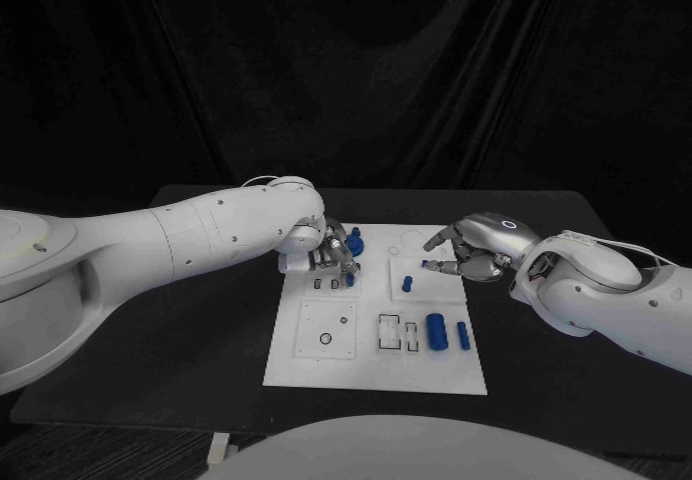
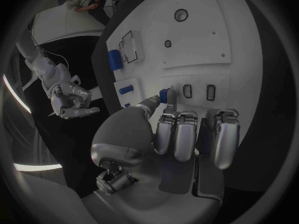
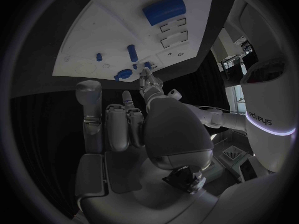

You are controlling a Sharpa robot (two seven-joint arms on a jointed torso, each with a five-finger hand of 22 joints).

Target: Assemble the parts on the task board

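The white task board [image 1: 368,365] lies in the middle of the black table. My left hand [image 1: 335,256] hovers over its far left corner. There the thumb and a fingertip pinch a small blue part [image 2: 164,95] just beside two narrow slots [image 2: 198,90]. My right hand [image 1: 470,252] hangs at the board's far right edge with its fingers curled in and no part plainly in them. A thick blue cylinder [image 1: 436,328] and a slimmer blue piece [image 1: 463,335] lie near the board's right side. A small blue peg [image 1: 407,284] stands closer to the middle.
Another blue part [image 1: 355,243] stands at the board's far edge beside my left hand. A square plate with a round hole [image 1: 326,338] and two rectangular frames [image 1: 391,332] occupy the board's near half. Bare black table [image 1: 173,350] flanks the board.
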